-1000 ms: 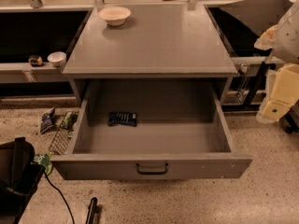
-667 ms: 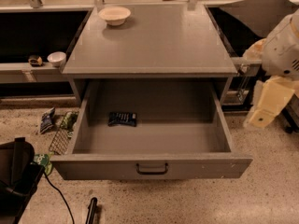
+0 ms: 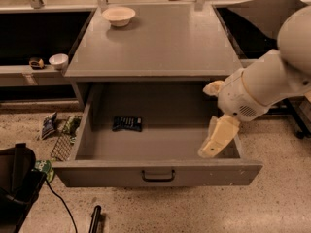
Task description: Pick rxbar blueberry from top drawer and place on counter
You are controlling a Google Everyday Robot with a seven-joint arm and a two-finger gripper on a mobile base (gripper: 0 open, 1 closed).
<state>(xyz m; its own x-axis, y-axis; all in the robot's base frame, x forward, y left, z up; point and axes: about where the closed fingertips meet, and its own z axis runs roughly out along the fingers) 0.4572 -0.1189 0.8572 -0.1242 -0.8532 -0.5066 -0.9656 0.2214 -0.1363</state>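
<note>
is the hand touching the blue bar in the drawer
Apart. The camera view shows the hand at the right end of the drawer and the bar lying towards its left, with bare drawer floor between them.

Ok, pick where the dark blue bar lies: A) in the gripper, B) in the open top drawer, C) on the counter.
B: the rxbar blueberry lies flat on the top drawer floor, left of centre; the gripper hangs over the drawer's right side, apart from it.

My arm (image 3: 272,79) is smooth white plastic in fat rounded segments, with a small dotted vent grille (image 3: 247,111) near its end. My gripper (image 3: 218,137), near and to the right, is pale cream-yellow.
</note>
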